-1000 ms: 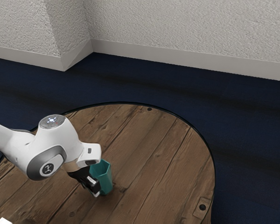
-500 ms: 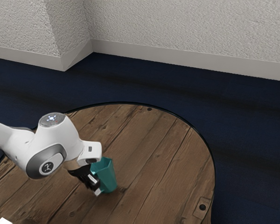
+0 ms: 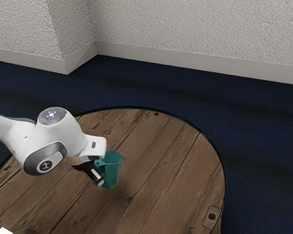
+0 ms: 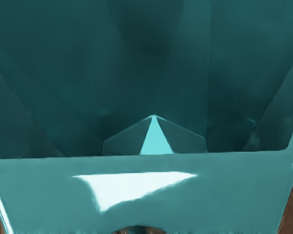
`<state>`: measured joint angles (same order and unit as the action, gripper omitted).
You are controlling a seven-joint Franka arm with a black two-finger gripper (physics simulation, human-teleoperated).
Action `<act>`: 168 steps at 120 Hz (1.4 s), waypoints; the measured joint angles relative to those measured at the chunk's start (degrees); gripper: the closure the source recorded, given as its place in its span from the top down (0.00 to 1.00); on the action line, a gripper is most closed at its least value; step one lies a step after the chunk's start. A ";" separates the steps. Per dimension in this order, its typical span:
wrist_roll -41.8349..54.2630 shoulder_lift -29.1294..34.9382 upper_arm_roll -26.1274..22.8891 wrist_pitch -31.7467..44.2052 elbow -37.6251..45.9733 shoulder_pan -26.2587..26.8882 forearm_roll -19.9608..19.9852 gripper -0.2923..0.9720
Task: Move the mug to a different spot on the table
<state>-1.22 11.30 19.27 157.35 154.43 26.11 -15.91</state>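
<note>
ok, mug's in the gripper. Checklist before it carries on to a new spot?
1. Grasp: gripper shut on the mug at its handle: ok.
2. Mug's base clear of the table: ok.
3. Mug upright, opening up: ok.
4. Bare planks toward the exterior view's right for a set-down: ok.
5. Mug well inside the table's rim: ok.
6. Grip depth on the handle: cannot tell.
</note>
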 joint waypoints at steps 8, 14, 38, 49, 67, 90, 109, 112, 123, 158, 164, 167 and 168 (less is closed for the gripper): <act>-0.05 -0.20 0.33 1.64 0.07 -0.51 -1.72 0.24; -0.04 -0.53 0.63 3.83 0.46 -1.39 -3.25 0.23; 0.39 -6.11 3.36 21.72 1.90 -7.27 -15.49 0.22; 0.76 -9.61 4.54 29.51 1.56 -11.50 -22.29 0.20; 1.43 -13.80 5.49 36.72 -0.48 -16.38 -30.64 0.17; 2.17 -17.41 4.87 40.84 -2.60 -14.91 -34.79 0.16; 2.51 -15.23 13.60 42.16 -2.39 -5.90 -35.04 0.15; 2.55 -14.26 17.01 42.27 -2.03 -2.44 -35.05 0.15; 2.66 -9.33 32.75 42.44 -0.42 13.27 -35.38 0.16; 3.07 16.05 76.97 30.81 -3.93 50.95 -45.89 0.16; 3.29 18.57 82.06 28.75 -5.36 53.52 -47.40 0.16; 3.42 19.55 83.66 27.70 -6.10 54.39 -48.00 0.16; 3.47 19.81 84.05 27.35 -6.32 54.63 -48.17 0.16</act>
<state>2.24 31.11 103.32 184.71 148.11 80.74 -64.09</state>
